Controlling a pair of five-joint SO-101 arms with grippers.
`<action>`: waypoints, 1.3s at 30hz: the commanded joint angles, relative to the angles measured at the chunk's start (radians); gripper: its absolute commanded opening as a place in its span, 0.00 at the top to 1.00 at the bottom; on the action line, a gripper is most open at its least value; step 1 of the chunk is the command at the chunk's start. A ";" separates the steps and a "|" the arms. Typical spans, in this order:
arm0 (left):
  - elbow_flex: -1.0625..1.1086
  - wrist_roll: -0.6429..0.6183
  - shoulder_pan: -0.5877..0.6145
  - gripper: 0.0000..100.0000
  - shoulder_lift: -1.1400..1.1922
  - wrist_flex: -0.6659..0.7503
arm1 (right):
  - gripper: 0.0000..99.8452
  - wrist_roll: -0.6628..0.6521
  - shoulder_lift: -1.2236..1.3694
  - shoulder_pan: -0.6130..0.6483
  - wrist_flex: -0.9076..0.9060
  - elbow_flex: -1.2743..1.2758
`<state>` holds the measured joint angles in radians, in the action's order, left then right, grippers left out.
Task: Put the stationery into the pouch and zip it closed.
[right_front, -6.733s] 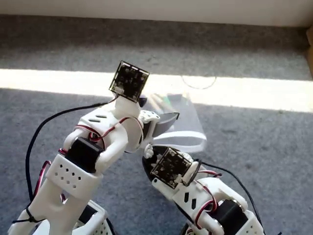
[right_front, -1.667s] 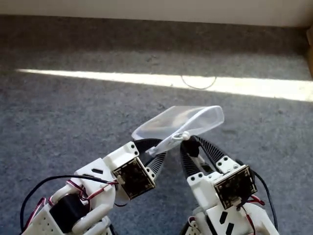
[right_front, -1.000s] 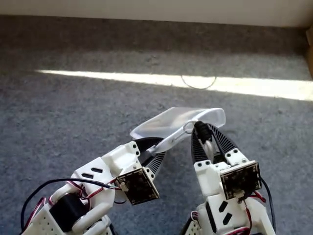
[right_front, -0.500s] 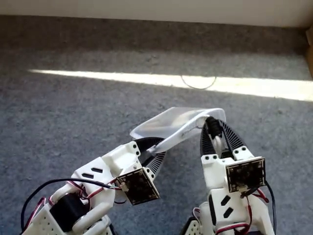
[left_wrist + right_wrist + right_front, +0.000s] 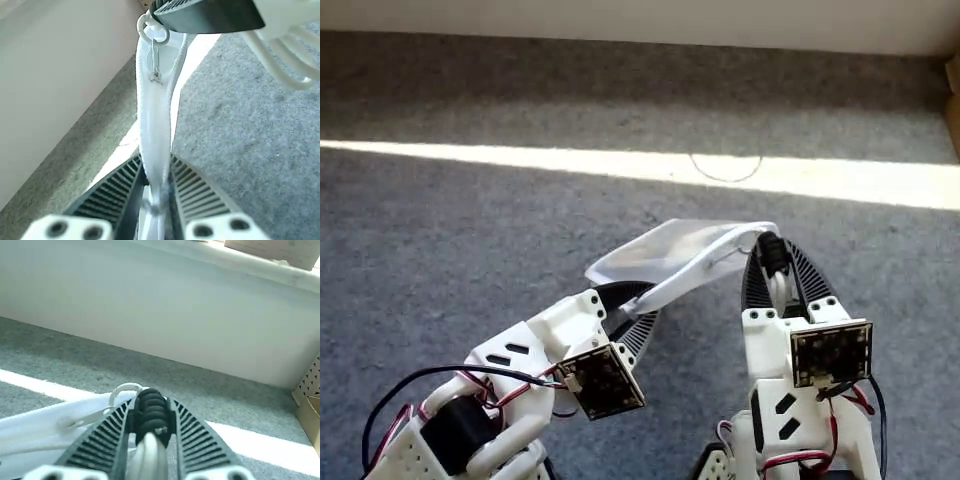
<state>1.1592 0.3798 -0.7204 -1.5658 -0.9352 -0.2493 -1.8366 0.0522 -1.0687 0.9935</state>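
Note:
A clear pouch (image 5: pixel 670 250) with a white zipper edge hangs tilted above the grey carpet, held at both ends. My left gripper (image 5: pixel 620 297) is shut on its nearer left end; in the left wrist view the fingertips (image 5: pixel 156 192) pinch the white zipper band (image 5: pixel 155 125). My right gripper (image 5: pixel 768 250) sits at the pouch's right end, shut on the zipper pull. The pull's white ring (image 5: pixel 124 389) shows just beside the right gripper (image 5: pixel 150 407), and also under it as a ring (image 5: pixel 150 32) in the left wrist view. I cannot make out what lies inside the pouch.
Grey carpet (image 5: pixel 470 230) spreads all around, crossed by a bright strip of sunlight (image 5: pixel 520 160). A thin wire loop (image 5: pixel 725 170) lies in that strip. A white wall (image 5: pixel 175 315) runs along the back, with a cardboard box (image 5: pixel 307 405) at the far right.
My right gripper has moved rightwards along the zipper edge with the pull, from near the pouch's middle to its right end. The left gripper has held its end still.

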 commanded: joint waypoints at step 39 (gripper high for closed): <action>-0.013 0.009 0.051 0.99 -0.010 0.006 | 0.99 0.002 0.001 -0.151 0.117 0.028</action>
<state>1.1592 0.3798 -0.7004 -1.5658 -0.9352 -0.2493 -1.8366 -0.0675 -0.9981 1.0334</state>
